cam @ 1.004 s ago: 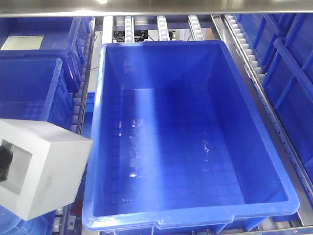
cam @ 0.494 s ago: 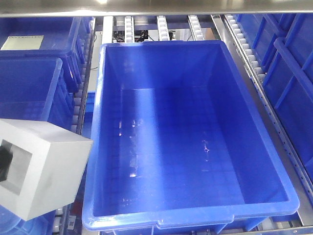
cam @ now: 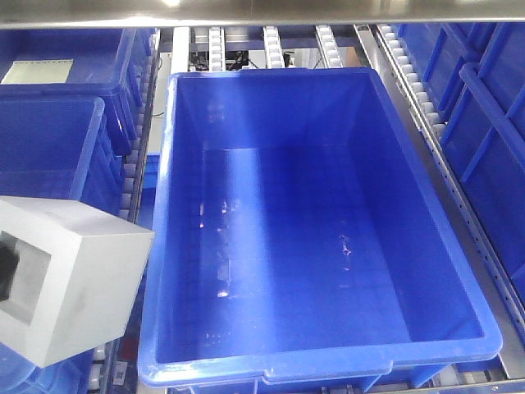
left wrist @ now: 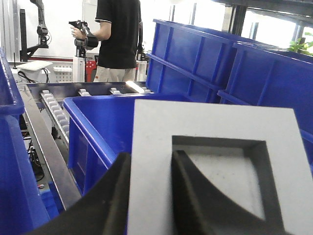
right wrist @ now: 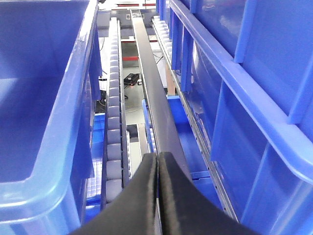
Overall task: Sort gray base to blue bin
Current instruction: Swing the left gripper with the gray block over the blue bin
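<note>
Gray base [cam: 70, 279] in left hand's [left wrist: 149, 196] pinch beside blue bin [cam: 316, 373]; right hand [right wrist: 157, 196] closed, empty; no legible writing.

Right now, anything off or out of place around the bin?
Nothing damaged or spilled. The gray base sits tilted in the left gripper, outside the blue bin's left wall, one finger hooked in its recess. The bin floor shows only small white scuffs. The right gripper is shut, empty.
</note>
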Motion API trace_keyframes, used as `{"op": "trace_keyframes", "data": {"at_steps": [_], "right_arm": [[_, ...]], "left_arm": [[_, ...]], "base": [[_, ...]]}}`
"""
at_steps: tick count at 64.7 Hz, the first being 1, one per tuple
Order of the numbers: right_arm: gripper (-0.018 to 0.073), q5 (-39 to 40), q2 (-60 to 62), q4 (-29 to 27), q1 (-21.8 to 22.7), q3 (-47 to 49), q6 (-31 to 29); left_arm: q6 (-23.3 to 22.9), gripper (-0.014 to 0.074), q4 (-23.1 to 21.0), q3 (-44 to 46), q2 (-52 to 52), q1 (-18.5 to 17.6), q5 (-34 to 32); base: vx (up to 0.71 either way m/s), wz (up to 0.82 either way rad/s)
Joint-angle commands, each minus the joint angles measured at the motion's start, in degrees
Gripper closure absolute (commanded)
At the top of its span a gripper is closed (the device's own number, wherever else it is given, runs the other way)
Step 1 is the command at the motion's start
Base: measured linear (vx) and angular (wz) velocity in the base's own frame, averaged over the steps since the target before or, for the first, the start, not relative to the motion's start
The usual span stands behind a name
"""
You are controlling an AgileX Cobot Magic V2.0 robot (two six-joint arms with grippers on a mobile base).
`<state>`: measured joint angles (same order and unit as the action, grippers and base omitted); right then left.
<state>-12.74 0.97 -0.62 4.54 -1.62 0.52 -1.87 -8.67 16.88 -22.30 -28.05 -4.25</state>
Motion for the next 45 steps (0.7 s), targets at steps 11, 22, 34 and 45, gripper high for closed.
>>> {"op": "trace_keyframes", "data": {"at_steps": [11, 22, 34, 45], "right_arm": [[0.0564, 4.3, 0.0, 0.3, 0.0, 0.0, -0.5], [0.0564, 4.3, 0.0, 0.3, 0.0, 0.0, -0.5], [0.0564, 4.3, 0.0, 0.3, 0.0, 0.0, -0.5], [0.0564, 4.3, 0.0, 0.3, 0.0, 0.0, -0.5]], "left_arm": [[-0.3, 0.0448, 0.9, 3.1, -1.0, -0.2, -5.8], [-0.3, 0.0447, 4.2, 7.9, -8.5, -0.3, -5.7], [-0.3, 0.0443, 4.2, 13.1, -18.9, -2.2, -8.8], [-0.3, 0.0440, 4.2, 17.4, -28.8, -11.6, -16.3]], "base": [[0.00, 0.00], [0.00, 0.00], [0.00, 0.00], [0.00, 0.00]]}}
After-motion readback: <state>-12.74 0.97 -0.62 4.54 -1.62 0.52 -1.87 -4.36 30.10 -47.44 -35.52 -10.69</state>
